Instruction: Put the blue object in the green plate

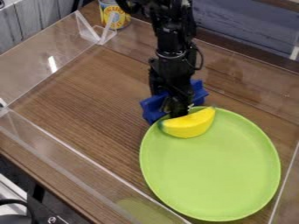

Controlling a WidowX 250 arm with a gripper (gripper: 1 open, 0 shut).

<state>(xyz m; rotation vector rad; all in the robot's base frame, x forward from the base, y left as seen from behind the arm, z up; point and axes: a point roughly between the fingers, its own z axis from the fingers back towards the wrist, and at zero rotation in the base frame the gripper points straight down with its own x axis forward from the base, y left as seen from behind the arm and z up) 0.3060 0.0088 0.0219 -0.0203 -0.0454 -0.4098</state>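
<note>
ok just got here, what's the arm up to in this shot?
The black robot arm has its gripper down at the dark-blue plastic block, just beyond the rim of the round lime-green plastic plate. Whether the fingers have closed on it is hidden from this view. The block isn't in the plate yet. A yellow banana-shaped piece sits at the plate's edge, right next to the block.

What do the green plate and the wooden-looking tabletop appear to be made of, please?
The plate looks like smooth, semi-matte plastic, judging by its even lime colour and thin moulded rim. The tabletop looks like satin-finished wood, given its brown grain, though it could be laminate.
</note>
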